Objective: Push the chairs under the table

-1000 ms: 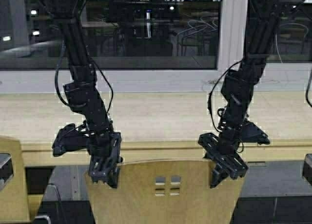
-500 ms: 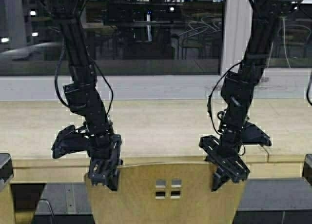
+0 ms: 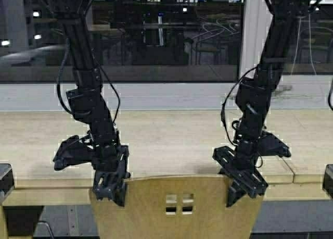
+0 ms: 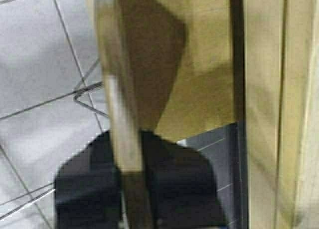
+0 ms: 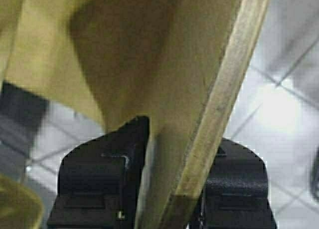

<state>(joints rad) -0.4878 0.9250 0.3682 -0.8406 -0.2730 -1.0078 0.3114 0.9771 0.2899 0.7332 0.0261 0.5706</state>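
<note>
A tan-yellow plywood chair [image 3: 177, 213] with small square cut-outs stands in front of me, its back's top edge level with the front edge of the long beige table [image 3: 171, 140]. My left gripper [image 3: 110, 189] is shut on the left end of the chair back's top edge. My right gripper [image 3: 237, 189] is shut on the right end. In the left wrist view the back's edge [image 4: 117, 114] runs between the fingers of the left gripper [image 4: 132, 189], with the table edge [image 4: 269, 89] beside it. In the right wrist view the back's edge [image 5: 219, 104] passes through the right gripper [image 5: 172, 189].
A dark window with a pale sill [image 3: 166, 96] and a white post [image 3: 252, 36] runs behind the table. The table top has a seam [image 3: 287, 168] at the right. Grey floor tiles [image 4: 35, 49] and a chrome chair leg [image 4: 87, 97] show below.
The robot has driven forward with the chair held in both grippers; the table's front edge is now nearer the chair back. The neighbouring chair at the left has slid almost out of view.
</note>
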